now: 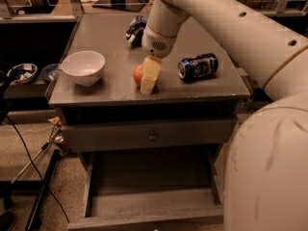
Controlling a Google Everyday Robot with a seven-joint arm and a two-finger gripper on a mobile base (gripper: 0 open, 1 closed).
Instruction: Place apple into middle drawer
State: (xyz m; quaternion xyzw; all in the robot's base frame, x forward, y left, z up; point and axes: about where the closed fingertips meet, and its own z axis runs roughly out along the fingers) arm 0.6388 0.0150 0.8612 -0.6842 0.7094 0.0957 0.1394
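Dim warm overhead light, sheen on tabletop (pixel 103 35), gripper (pixel 145 83) low against the apple (pixel 137 74), surroundings dark.

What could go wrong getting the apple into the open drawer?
The gripper is down at the apple on the cabinet top; a weak hold might let it roll off the edge. The blue can lies close by; a wide swing may knock it. The middle drawer has low walls; a high release might bounce the apple out.

The robot's pale gripper (pixel 147 83) is down on the flat grey table top (pixel 108 40). The round red-orange apple (pixel 138 74) sits just behind it. The white round bowl (pixel 83 66) is farther left. The crushed blue can (pixel 198 65) lies to its right. The wide grey wooden middle drawer (pixel 149 174) is below, in front.
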